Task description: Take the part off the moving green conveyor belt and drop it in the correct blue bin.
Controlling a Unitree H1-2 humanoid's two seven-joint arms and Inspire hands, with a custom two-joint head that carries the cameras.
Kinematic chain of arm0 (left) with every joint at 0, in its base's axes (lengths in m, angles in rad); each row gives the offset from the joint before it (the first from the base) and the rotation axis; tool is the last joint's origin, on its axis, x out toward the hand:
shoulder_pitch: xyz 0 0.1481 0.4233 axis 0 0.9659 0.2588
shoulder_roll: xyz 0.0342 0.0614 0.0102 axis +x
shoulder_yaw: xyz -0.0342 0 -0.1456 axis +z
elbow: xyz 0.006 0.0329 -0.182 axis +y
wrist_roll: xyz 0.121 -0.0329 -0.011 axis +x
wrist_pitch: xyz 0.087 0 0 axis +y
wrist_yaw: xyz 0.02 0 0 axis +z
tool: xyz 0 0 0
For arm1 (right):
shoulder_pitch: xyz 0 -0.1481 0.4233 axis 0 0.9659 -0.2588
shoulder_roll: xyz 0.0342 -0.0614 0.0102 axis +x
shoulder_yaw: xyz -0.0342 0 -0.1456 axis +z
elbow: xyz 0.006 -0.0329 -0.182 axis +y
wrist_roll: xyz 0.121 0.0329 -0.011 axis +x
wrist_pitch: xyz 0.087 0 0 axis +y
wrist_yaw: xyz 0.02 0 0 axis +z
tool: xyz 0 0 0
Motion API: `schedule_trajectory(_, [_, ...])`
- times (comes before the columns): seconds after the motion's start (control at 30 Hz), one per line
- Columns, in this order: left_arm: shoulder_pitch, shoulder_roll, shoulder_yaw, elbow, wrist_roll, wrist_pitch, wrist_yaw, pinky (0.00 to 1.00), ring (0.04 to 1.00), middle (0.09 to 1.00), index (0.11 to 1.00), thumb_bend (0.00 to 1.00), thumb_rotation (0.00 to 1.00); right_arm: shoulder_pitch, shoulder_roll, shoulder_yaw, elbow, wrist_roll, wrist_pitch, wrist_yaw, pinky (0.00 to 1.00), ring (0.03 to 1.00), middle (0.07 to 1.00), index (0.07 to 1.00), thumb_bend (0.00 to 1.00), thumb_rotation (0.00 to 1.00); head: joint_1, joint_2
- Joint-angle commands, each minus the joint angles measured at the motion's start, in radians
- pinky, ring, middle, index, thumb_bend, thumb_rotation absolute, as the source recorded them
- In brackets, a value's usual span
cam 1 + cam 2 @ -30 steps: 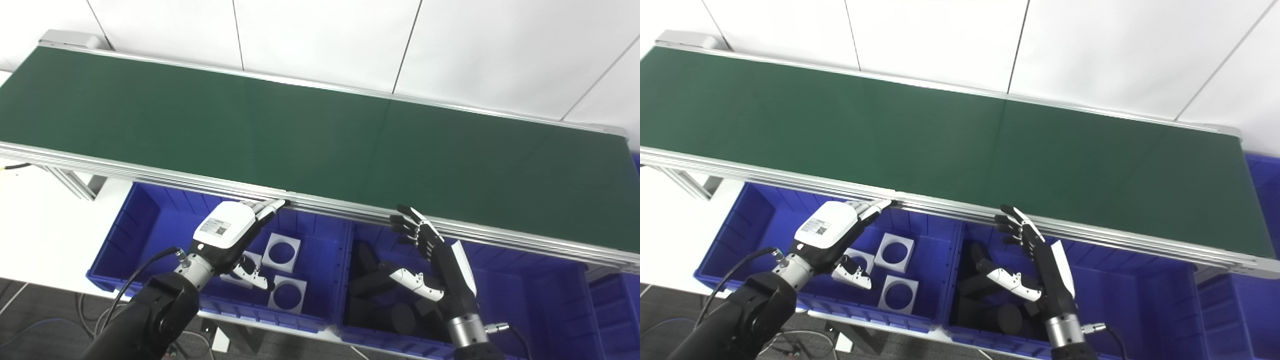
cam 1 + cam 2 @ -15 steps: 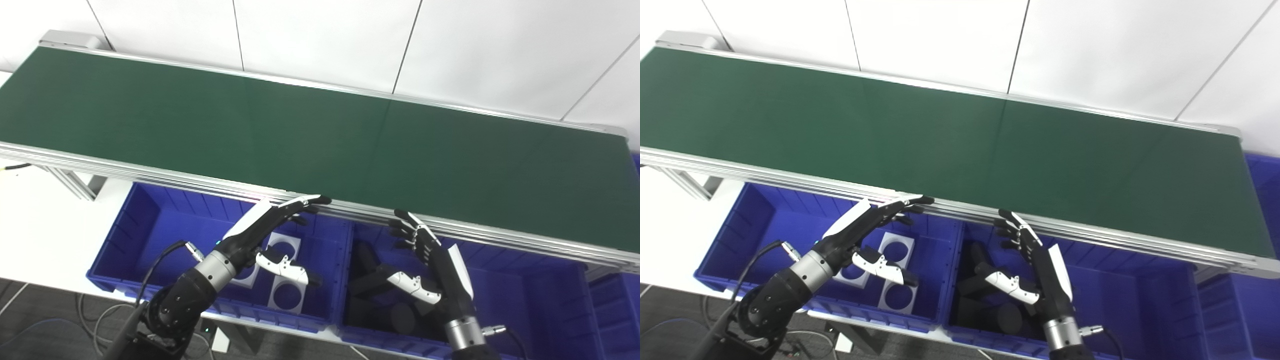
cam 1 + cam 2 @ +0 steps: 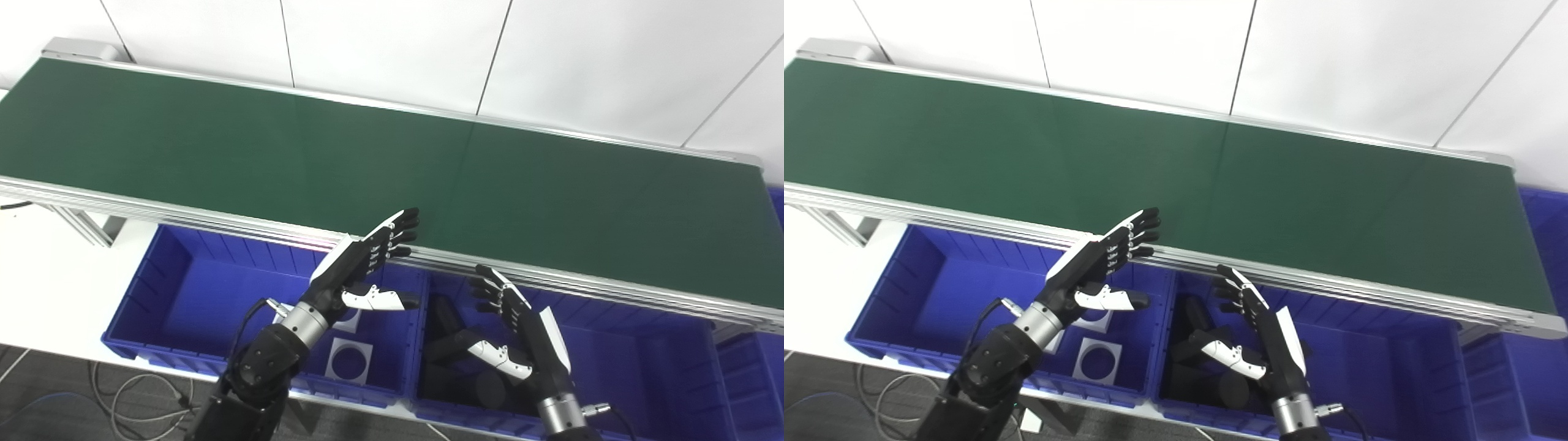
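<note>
The green conveyor belt (image 3: 367,153) runs across the view and no part shows on it. My left hand (image 3: 361,263) is open and empty, raised over the left blue bin (image 3: 184,288), fingertips at the belt's near rail. My right hand (image 3: 520,324) is open and empty, over the middle blue bin (image 3: 643,361). The left bin holds white square parts with round holes (image 3: 350,361). The middle bin holds black parts (image 3: 453,349).
The belt's aluminium near rail (image 3: 582,285) runs above the bins' far edges. A third blue bin (image 3: 753,380) shows at the far right. A white wall stands behind the belt. Cables (image 3: 141,392) lie on the floor below the left bin.
My left hand has risen and turned palm-inward, moving right toward the belt's near rail. My right hand has dropped slightly. The camera has shifted a little.
</note>
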Motion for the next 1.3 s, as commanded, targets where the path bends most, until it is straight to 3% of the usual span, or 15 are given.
schedule_trajectory(0.0, [-0.013, -0.001, 0.012, 0.007, -0.016, -0.062, 0.012, 0.88, 0.933, 0.956, 0.955, 1.0, 0.44, -0.01, 0.012, 0.004, -0.003, -0.001, -0.066, -0.012, 0.73, 0.801, 0.825, 0.878, 0.73, 0.53, -0.014, -0.009])
schedule_trajectory(0.23, [0.002, 0.021, 0.046, 0.08, -0.031, -0.107, 0.003, 0.88, 0.923, 0.932, 0.933, 1.0, 0.4, -0.013, 0.037, 0.01, 0.038, -0.023, -0.08, -0.033, 0.72, 0.797, 0.826, 0.881, 0.75, 0.64, -0.086, -0.045])
schedule_trajectory(0.47, [0.005, 0.042, 0.063, 0.126, -0.067, -0.13, -0.019, 0.86, 0.905, 0.91, 0.919, 1.0, 0.37, -0.024, 0.052, 0.019, 0.067, -0.038, -0.089, -0.051, 0.74, 0.802, 0.832, 0.886, 0.72, 0.64, -0.145, -0.058])
schedule_trajectory(0.73, [-0.004, 0.079, 0.087, 0.155, -0.12, -0.153, -0.056, 0.88, 0.905, 0.905, 0.92, 1.0, 0.32, -0.058, 0.081, 0.051, 0.137, -0.078, -0.113, -0.104, 0.73, 0.796, 0.829, 0.878, 0.71, 0.63, -0.292, -0.079])
schedule_trajectory(0.97, [-0.013, 0.099, 0.09, 0.175, -0.122, -0.178, -0.074, 0.9, 0.903, 0.907, 0.918, 1.0, 0.29, -0.075, 0.084, 0.07, 0.168, -0.102, -0.114, -0.142, 0.73, 0.803, 0.84, 0.887, 0.73, 0.69, -0.278, -0.078])
schedule_trajectory(1.27, [-0.003, 0.094, 0.086, 0.15, -0.135, -0.165, -0.093, 0.87, 0.905, 0.911, 0.905, 1.0, 0.26, -0.068, 0.073, 0.073, 0.155, -0.077, -0.114, -0.142, 0.73, 0.799, 0.834, 0.882, 0.67, 0.61, -0.233, -0.07])
